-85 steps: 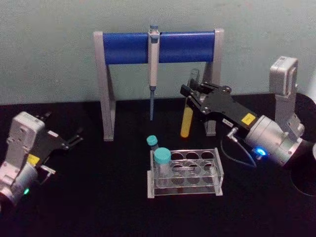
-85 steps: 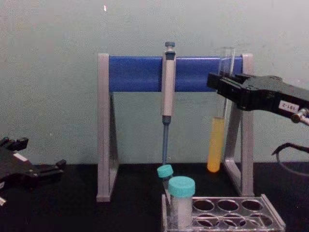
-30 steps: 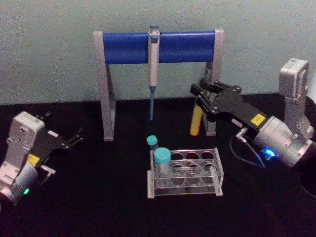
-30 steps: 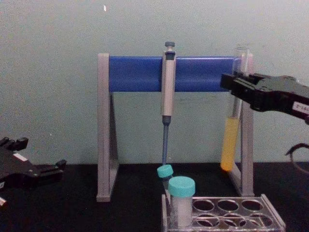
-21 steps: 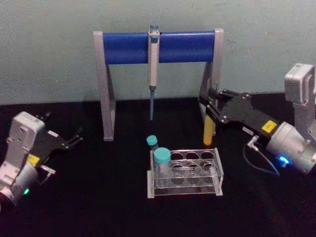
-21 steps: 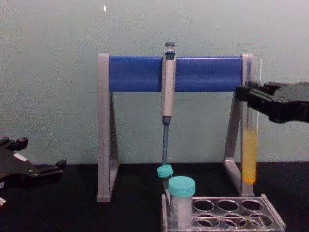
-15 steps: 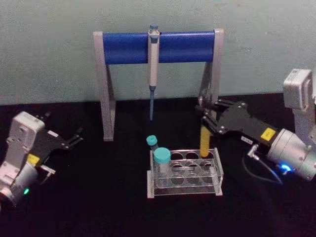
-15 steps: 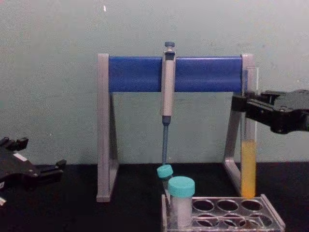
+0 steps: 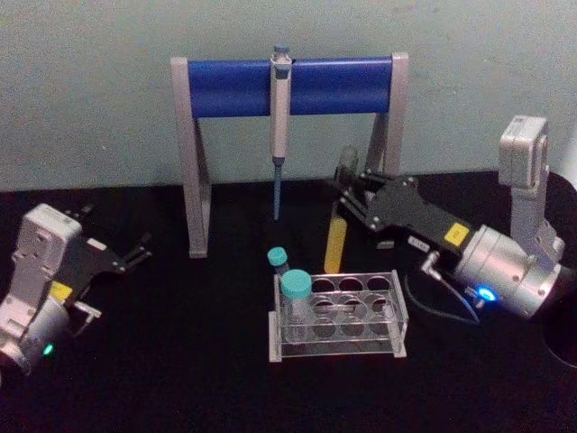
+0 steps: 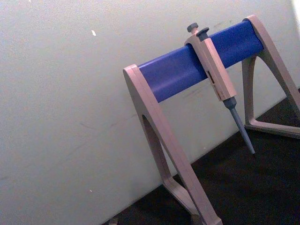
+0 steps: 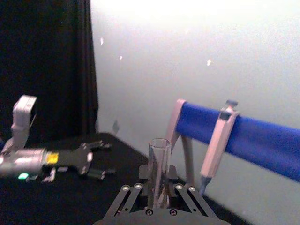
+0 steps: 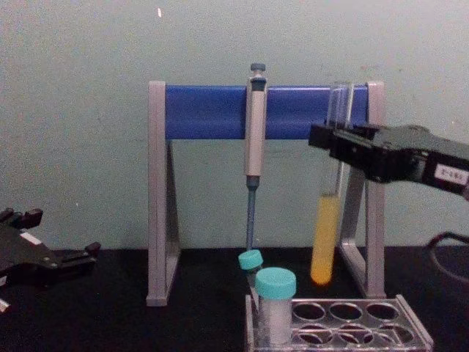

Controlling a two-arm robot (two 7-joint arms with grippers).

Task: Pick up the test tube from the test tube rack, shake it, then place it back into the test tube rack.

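The test tube is a clear glass tube with yellow-orange liquid in its lower part. It hangs in the air, slightly tilted, above and just behind the clear test tube rack. My right gripper is shut on the tube's upper part. The chest view shows the tube clear of the rack, with the right gripper clamped around it. In the right wrist view the tube's open mouth stands up between the fingers. My left gripper rests open at the table's left.
A grey-and-blue pipette stand stands at the back, with a pipette hanging from its bar. Two teal-capped vials sit at the rack's left end. The stand's right leg is close behind the tube.
Half a second ago the tube was low over the rack's back right hole. It has since swung left and up with the right gripper, after swinging right before that. The left arm has not moved.
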